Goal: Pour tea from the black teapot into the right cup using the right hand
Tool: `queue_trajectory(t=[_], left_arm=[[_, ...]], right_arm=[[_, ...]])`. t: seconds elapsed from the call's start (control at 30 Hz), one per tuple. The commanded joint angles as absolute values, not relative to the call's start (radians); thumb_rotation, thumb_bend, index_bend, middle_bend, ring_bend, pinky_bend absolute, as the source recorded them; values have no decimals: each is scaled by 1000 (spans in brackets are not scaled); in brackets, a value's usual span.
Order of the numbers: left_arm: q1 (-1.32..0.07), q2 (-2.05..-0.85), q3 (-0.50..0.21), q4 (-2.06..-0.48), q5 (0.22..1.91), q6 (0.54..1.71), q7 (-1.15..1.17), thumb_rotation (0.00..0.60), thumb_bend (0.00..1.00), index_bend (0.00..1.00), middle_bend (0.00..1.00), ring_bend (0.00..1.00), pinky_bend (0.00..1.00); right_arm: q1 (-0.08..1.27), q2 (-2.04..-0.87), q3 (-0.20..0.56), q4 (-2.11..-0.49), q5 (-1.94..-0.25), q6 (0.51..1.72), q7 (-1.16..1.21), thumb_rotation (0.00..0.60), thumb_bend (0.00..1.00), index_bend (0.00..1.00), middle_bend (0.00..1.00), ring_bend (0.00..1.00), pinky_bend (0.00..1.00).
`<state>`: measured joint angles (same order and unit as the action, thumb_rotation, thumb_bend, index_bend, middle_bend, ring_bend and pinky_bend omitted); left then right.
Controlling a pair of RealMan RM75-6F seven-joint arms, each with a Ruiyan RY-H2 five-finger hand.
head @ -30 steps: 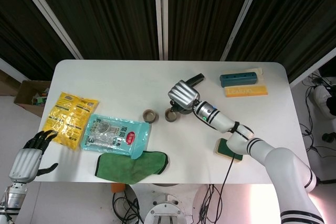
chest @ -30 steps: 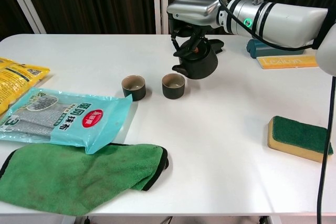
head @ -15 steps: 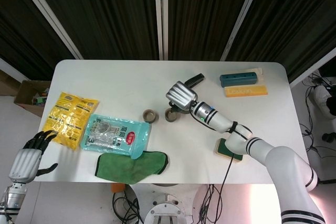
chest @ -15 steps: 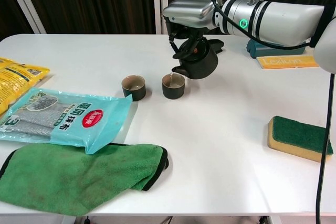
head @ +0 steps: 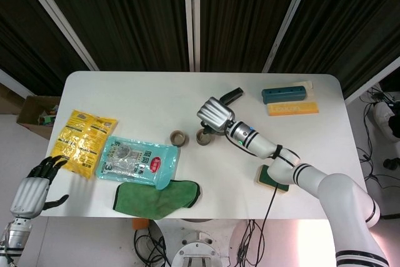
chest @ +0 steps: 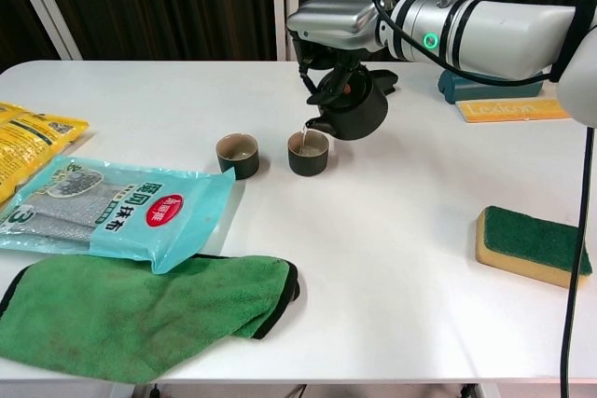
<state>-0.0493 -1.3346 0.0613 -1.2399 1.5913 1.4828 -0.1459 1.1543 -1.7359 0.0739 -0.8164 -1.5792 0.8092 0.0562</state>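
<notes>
Since 1 s ago, right hand (chest: 338, 14) has tipped the black teapot (chest: 350, 106) further, spout down over the right cup (chest: 308, 152); a thin stream now runs into it.

Head view: right hand (head: 214, 114) covers most of the teapot; only its handle (head: 233, 95) sticks out toward the back. Right cup (head: 204, 136) partly hidden under the hand; left cup (head: 179, 137) just beside it, apart. Left hand (head: 37, 189) hangs off the bench (head: 156, 98) front-left corner, fingers spread, holding nothing. Yellow packet (head: 82, 141), teal packet (head: 135, 162) and green cloth (head: 157, 197) lie at left. Sponge (head: 272, 176) is partly covered by the right forearm. Blue box (head: 285, 94) and orange book (head: 292, 109) sit at far right.

Chest view: right hand grips the teapot from above, fingers closed around its top; exact finger hold hard to make out. Teapot held off the bench (chest: 401, 258), tilted. Left cup (chest: 238, 155) stands near. Teal packet (chest: 103, 210) overlaps green cloth (chest: 140, 314); yellow packet (chest: 28, 142) cut off at left edge. Sponge (chest: 530, 245) at right; blue box and book only partly hidden behind the arm. Left hand not seen here.
</notes>
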Motion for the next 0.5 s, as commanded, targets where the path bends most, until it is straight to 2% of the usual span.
queue_trajectory(t=[0.03, 0.5], left_arm=[[-50, -1335, 61, -1240, 1592, 1483, -146, 600, 129, 173, 87, 73, 233], [-50, -1333, 61, -1245, 1593, 1484, -144, 600, 129, 173, 87, 73, 233]], right_arm=[[1155, -1733, 74, -820, -1578, 807, 53, 479, 222, 1000, 1000, 1000, 924], [1158, -1723, 71, -837, -1576, 795, 18, 486, 222, 1000, 1000, 1000, 926]])
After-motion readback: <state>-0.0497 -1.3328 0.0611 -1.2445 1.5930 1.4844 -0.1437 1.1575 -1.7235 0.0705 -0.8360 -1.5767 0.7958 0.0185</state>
